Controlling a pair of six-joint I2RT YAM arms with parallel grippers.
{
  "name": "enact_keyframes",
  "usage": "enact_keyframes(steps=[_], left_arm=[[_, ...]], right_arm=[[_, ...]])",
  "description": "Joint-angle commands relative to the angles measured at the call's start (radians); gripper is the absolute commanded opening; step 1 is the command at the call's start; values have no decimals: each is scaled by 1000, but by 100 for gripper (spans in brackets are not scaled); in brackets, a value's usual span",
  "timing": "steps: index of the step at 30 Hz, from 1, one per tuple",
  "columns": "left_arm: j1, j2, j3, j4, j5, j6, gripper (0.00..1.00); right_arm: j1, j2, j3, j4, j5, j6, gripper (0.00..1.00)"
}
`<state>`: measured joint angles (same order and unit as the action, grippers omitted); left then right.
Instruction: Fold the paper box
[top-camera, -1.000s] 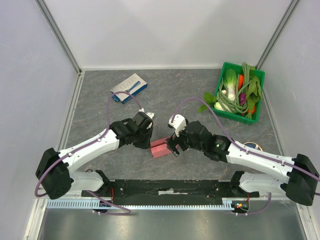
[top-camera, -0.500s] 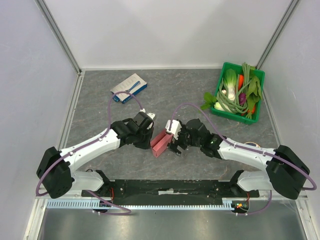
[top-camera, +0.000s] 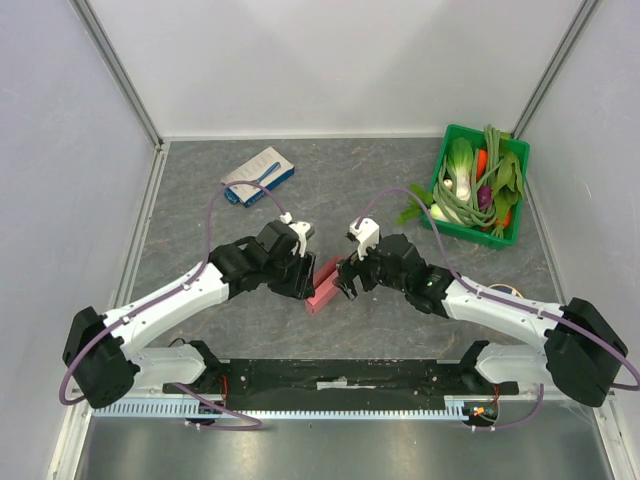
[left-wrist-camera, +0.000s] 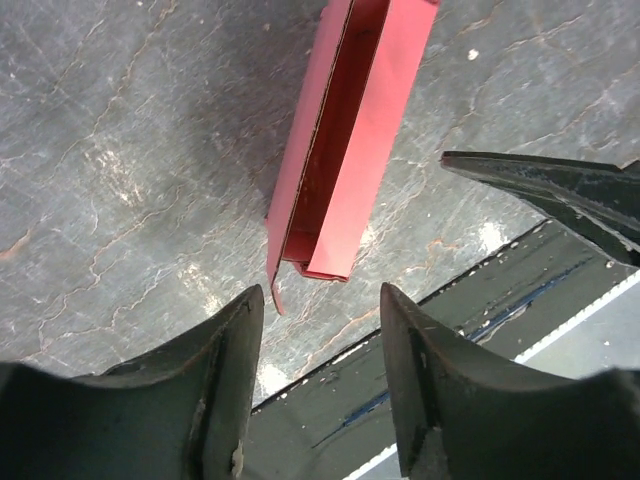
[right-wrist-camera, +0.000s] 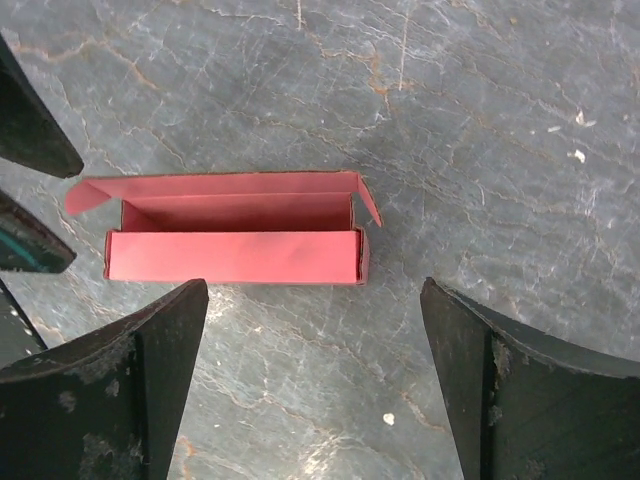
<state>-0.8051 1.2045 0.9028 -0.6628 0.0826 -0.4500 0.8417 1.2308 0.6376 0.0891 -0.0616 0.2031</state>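
Note:
The pink-red paper box lies on the grey table between the two arms, a long narrow trough with its lid flap standing open. In the left wrist view the paper box lies just ahead of my left gripper, which is open and holds nothing. In the right wrist view the paper box lies just beyond my right gripper, open wide and apart from it. From above, the left gripper and right gripper flank the box closely. The left fingers show beside the box's end.
A white-and-blue box lies at the back left. A green basket of vegetables stands at the back right. A small round object sits beside the right forearm. The black base plate runs along the near edge.
My left gripper has opened and the box now lies diagonally on the table. The right gripper stays open close beside it.

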Motion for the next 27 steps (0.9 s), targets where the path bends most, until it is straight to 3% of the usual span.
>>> enact_keyframes(steps=[1, 4, 9, 10, 14, 17, 21, 27], left_arm=[[12, -45, 42, 38, 33, 37, 59], [37, -49, 50, 46, 22, 51, 68], [118, 18, 53, 126, 117, 102, 67], [125, 30, 51, 159, 153, 106, 66], [158, 88, 30, 277, 302, 88, 68], [158, 125, 21, 321, 393, 88, 68], [158, 178, 16, 342, 480, 85, 59], [156, 188, -41, 368, 494, 56, 47]], right_arm=[[-1, -40, 20, -84, 101, 188, 95], [-3, -54, 42, -139, 85, 244, 96], [-4, -39, 62, -247, 88, 413, 93], [-3, -31, 57, -239, 28, 442, 90], [-3, -4, -1, -120, -79, 686, 61], [-4, 22, -55, 27, -95, 752, 52], [-6, 62, -70, 113, -75, 785, 47], [-4, 94, -67, 193, -61, 780, 37]])
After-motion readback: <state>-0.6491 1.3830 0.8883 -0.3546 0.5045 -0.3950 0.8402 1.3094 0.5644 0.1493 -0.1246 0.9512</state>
